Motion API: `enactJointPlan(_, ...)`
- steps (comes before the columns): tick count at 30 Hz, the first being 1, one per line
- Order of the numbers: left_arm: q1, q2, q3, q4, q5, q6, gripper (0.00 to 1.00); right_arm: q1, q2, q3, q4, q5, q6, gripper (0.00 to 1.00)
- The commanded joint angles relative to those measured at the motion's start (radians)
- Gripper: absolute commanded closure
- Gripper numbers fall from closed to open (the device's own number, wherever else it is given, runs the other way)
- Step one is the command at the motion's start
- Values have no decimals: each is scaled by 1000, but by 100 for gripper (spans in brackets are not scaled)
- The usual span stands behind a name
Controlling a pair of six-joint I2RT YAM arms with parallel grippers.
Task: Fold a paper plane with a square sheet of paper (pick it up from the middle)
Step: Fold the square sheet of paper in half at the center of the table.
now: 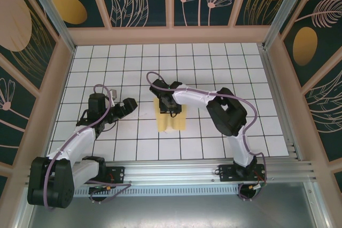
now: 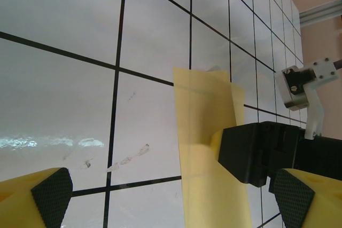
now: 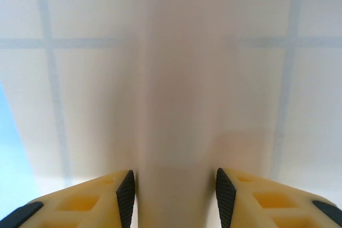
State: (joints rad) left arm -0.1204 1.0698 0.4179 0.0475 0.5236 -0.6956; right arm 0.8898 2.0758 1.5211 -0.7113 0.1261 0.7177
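The square sheet of paper is pale yellow and lies on the white grid table, wavy, with its near part free. My right gripper points down onto its middle. In the right wrist view the sheet humps up into a ridge between the fingers, and the right gripper has both pads against the ridge's sides, jaws partly closed. My left gripper hovers just left of the sheet, wide open and holding nothing. Its wrist view shows the left gripper facing the sheet's edge, with the right gripper's black body on top.
Pink frame rails and patterned walls surround the gridded table. A metal rail with both arm bases runs along the near edge. The right arm's elbow hangs right of the sheet.
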Motion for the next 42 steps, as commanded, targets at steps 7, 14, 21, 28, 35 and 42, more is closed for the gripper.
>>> enactJointPlan(7,-8,-36,36,-24,17,-1,1,-19,-224,-113,195,-138,24,61)
enactJointPlan(14,-9,-50,47,-21,34,-13,1,-60,-334,-258,413,-261,61,59)
enactJointPlan(21,-30,-51,45,0,76,-16,2,-119,-369,-449,515,-281,96,55)
enactJointPlan(28,-58,-44,48,34,111,-27,8,-158,-426,-567,536,-271,97,43)
enactJointPlan(35,-134,0,75,41,70,-31,25,-198,-504,-637,533,-278,71,35)
enactJointPlan(42,-225,86,140,18,-16,-24,35,-215,-496,-664,513,-266,60,38)
